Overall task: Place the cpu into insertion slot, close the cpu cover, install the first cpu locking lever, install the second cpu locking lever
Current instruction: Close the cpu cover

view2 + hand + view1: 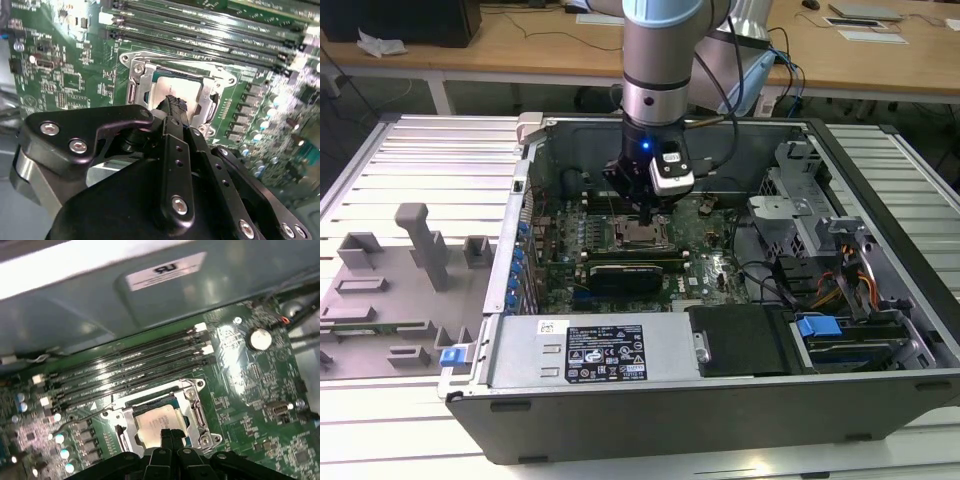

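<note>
open computer case (720, 425) on ribbed metal table (430, 150), grey blocks (425, 245) at the exterior view's left

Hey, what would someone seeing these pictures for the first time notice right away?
The silver arm reaching down into the open computer case, centre of the exterior view, its hand low over the green motherboard. In both wrist views the pale cpu lies framed by the silvery cpu cover, the hand's black tips close over it.

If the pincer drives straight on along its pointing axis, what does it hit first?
Most likely the cpu, lying in the insertion slot: in both wrist views the shut pincer points at its pale face. Gap unclear; it may already touch.
</note>
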{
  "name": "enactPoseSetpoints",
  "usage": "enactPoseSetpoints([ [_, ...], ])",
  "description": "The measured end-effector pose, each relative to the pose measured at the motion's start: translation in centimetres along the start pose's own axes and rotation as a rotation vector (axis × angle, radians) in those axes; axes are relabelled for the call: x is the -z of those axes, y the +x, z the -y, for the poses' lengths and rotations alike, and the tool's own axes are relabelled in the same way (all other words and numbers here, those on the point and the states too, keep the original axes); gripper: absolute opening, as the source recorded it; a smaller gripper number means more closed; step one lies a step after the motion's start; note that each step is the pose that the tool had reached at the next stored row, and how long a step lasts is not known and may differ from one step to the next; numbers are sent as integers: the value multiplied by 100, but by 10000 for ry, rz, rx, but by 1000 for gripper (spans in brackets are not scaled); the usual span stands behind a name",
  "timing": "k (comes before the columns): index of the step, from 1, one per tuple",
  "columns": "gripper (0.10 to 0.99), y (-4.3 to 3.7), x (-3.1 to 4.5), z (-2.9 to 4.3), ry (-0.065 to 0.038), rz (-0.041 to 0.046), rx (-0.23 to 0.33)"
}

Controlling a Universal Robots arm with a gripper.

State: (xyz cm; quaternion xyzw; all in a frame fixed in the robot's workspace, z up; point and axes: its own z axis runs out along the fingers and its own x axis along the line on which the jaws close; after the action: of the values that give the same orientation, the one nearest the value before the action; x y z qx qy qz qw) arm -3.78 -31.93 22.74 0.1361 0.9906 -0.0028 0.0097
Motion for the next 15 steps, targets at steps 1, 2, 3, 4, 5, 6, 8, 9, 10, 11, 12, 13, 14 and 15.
enactPoseSetpoints([
  [1, 106, 0, -4, 0, 3, 7, 530],
  [2, 106, 0, -7, 0, 0, 8, 813],
  [3, 106, 0, -10, 0, -2, 9, 1019],
  [4, 106, 0, -12, 0, -5, 11, 1200],
  [5, 106, 0, -16, 0, -9, 12, 1483],
  [6, 106, 0, -18, 0, -11, 13, 1662],
  [8, 106, 1, -25, 0, -19, 14, 2142],
  [9, 106, 1, -29, 0, -24, 16, 2343],
  [10, 106, 1, -32, 0, -26, 17, 2505],
  [11, 106, 1, -36, 0, -24, 17, 2753],
  [12, 106, 2, -37, 1, -18, 19, 2877],
  [13, 106, 5, -41, 12, -16, 22, 2935],
  [14, 106, 5, -43, 33, -16, 25, 2953],
  [15, 106, 4, -45, 52, -15, 29, 2963],
])
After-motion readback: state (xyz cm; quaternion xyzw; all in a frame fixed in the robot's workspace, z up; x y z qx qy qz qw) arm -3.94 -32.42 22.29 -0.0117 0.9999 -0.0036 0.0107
